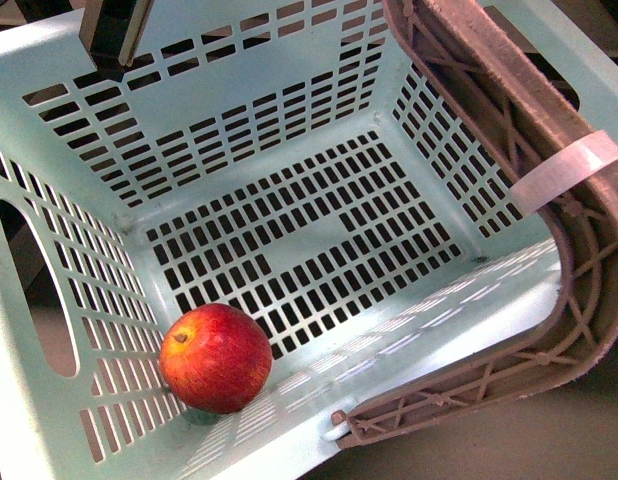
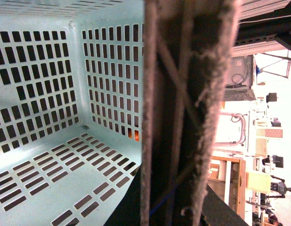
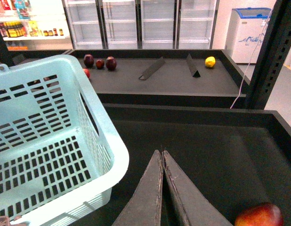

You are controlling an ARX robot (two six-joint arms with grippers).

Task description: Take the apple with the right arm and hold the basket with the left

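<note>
The apple (image 1: 216,358) lies inside the basket (image 1: 459,300), on the slotted floor in a corner on the robot's right, touching the side wall, stem dimple tilted upward. The brownish handle (image 1: 579,300) with its white band (image 1: 567,170) runs along the basket's left rim. In the left wrist view that handle fills the middle of the frame; the left gripper (image 2: 176,209) shows only as dark shapes either side of it, and whether it clamps the handle I cannot tell. The right gripper (image 3: 162,153) hangs outside the basket over the dark table (image 3: 221,155), fingers pressed together with nothing between them. Another red fruit (image 3: 259,215) sits on the table near it. Farther off, dark red fruits (image 3: 99,62) and a yellow fruit (image 3: 210,61) rest on a second table, with glass-door fridges (image 3: 141,21) behind
</note>
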